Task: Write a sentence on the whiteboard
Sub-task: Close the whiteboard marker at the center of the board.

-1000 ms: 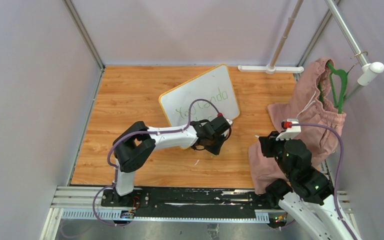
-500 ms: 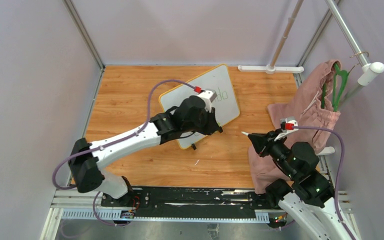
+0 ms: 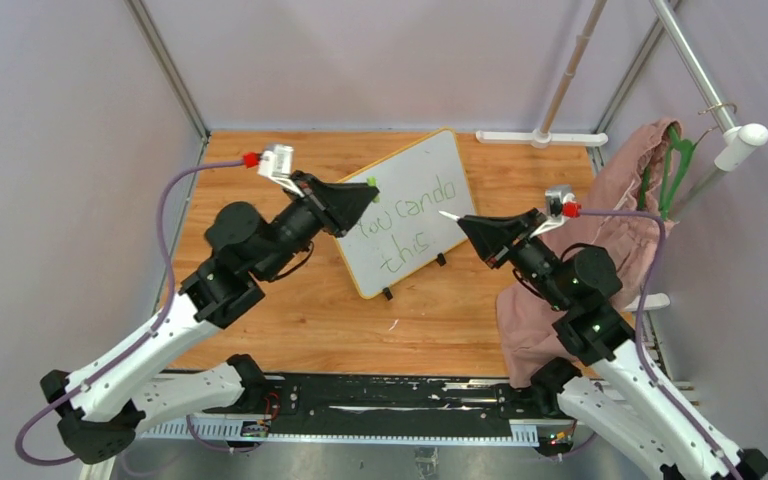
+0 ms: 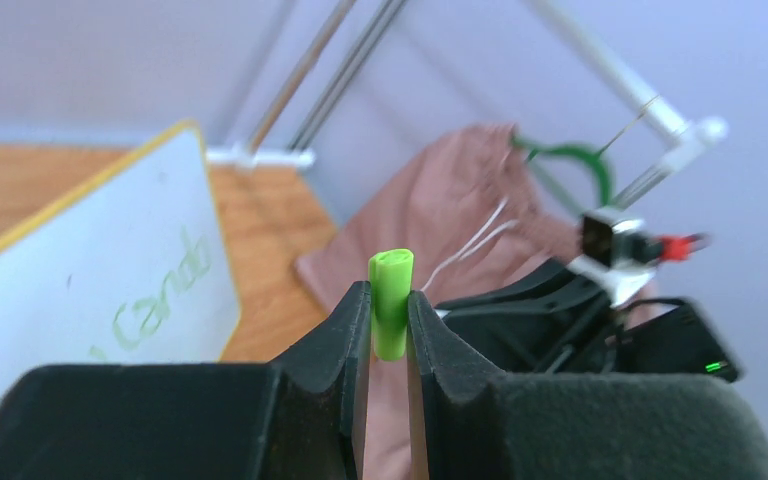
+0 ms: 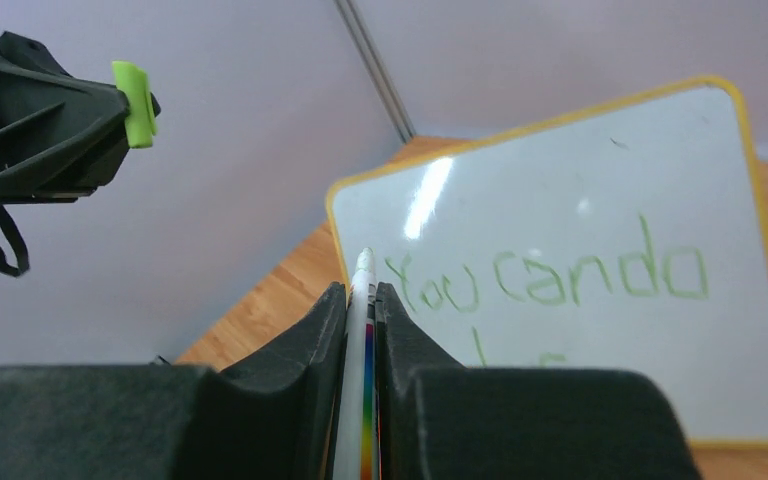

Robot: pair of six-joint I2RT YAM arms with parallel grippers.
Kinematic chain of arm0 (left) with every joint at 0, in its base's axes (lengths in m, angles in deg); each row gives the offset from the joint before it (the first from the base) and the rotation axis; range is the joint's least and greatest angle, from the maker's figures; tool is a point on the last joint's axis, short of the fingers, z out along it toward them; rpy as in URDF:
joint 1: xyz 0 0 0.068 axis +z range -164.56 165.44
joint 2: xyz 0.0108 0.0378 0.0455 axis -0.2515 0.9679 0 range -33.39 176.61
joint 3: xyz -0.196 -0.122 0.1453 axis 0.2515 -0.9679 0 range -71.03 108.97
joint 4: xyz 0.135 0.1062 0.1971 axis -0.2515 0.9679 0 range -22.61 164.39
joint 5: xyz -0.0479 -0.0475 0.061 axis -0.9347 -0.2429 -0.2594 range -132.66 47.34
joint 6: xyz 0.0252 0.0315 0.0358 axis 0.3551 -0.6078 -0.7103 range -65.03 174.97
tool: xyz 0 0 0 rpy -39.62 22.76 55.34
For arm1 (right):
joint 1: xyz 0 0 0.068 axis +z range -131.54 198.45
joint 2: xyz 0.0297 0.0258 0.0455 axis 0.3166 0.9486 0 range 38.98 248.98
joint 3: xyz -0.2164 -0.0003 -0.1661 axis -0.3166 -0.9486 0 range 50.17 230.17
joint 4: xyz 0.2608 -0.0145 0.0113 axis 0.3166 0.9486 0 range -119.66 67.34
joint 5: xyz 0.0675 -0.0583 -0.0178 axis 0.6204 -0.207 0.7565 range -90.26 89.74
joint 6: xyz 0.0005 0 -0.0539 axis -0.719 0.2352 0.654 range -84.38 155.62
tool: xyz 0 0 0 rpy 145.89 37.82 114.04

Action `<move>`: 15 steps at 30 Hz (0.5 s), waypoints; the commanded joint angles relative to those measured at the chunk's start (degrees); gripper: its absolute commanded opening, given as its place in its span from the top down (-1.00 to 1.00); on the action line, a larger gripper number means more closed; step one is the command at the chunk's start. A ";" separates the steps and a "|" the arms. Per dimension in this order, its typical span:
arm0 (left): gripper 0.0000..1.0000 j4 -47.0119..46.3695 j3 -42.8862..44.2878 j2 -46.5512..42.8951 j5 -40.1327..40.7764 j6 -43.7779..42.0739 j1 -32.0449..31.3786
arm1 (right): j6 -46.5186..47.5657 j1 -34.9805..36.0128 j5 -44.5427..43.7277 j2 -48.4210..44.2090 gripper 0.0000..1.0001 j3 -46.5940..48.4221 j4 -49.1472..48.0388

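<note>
At the left, the left tool [image 3: 365, 192] is held high over the counter [image 3: 260, 180], clamped on a short green cap [image 3: 371, 183]. Between the arms, toward the back, the whiteboard [image 3: 430, 228] stands tilted on its feet with the sentence [image 3: 410, 200] "You can do this" complete in two lines. Right of it, the right tool [image 3: 465, 222] pinches a white marker [image 3: 450, 215] whose tip faces the cap. Both hover off the board, so the writing looks finished and recapping seems likely. Only the top view shows "this" whole; the left wrist view also shows the pink garment [image 3: 620, 215] by the right arm. The left wrist view shows the cap squeezed between the fingers [image 4: 345, 320]. The right wrist view shows the marker's rainbow stripe, while its tool hides most of the lower line.
</note>
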 commanded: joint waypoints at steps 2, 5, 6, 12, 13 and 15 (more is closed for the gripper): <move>1.00 -18.34 -1.30 -5.08 6.03 1.90 0.65 | -1.15 6.26 0.22 8.54 1.00 4.49 -27.47; 1.00 -25.63 -1.55 -6.25 7.28 2.98 0.66 | 2.37 11.32 -1.01 14.76 1.00 8.09 -36.51; 1.00 -28.16 -1.70 -6.55 7.43 3.58 0.66 | 3.37 12.83 -1.12 17.46 1.00 10.02 -39.29; 1.00 -41.62 -4.14 -8.07 8.83 10.08 0.66 | 10.04 20.01 -0.74 27.97 1.00 18.03 -52.20; 1.00 -42.44 -4.07 -8.40 9.01 10.96 0.66 | 11.44 21.27 -0.38 29.51 1.00 19.16 -53.92; 1.00 -43.20 -3.39 -8.64 9.20 12.01 0.66 | 14.68 24.16 0.09 32.24 1.00 21.06 -57.10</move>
